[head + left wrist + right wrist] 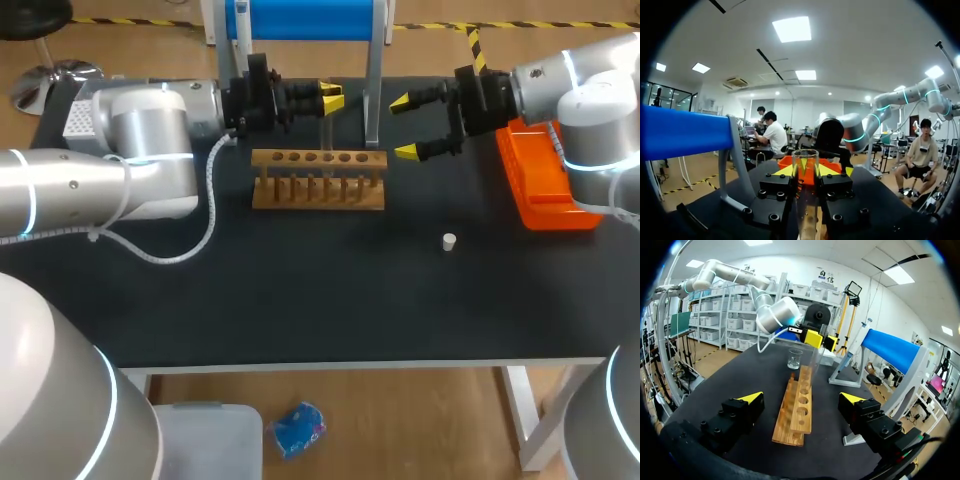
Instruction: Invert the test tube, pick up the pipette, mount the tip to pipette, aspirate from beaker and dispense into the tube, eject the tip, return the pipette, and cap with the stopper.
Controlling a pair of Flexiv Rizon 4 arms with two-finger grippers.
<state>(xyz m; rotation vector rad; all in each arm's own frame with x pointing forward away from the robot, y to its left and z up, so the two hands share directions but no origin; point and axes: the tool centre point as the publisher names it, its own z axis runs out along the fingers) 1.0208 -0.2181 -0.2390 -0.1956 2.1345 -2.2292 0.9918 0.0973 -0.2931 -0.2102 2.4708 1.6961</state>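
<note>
A clear test tube (pixel 327 135) stands upright over the back of the wooden rack (pixel 318 180), and my left gripper (pixel 331 98) is shut on it. In the left wrist view the test tube (pixel 806 195) sits between the yellow tips with its open mouth upward. My right gripper (pixel 407 126) hangs open and empty just right of the rack, facing the left gripper (pixel 813 338) along the rack (pixel 797 410). A small glass beaker (pixel 794 359) stands beyond the rack's far end. The white stopper (pixel 449 241) lies on the black table to the front right.
An orange open bin (pixel 545 185) sits at the table's right edge under my right arm. The blue-topped stand (pixel 305 20) with its metal frame (pixel 374 90) rises behind the rack. A white cable (pixel 190 245) loops from my left arm onto the table.
</note>
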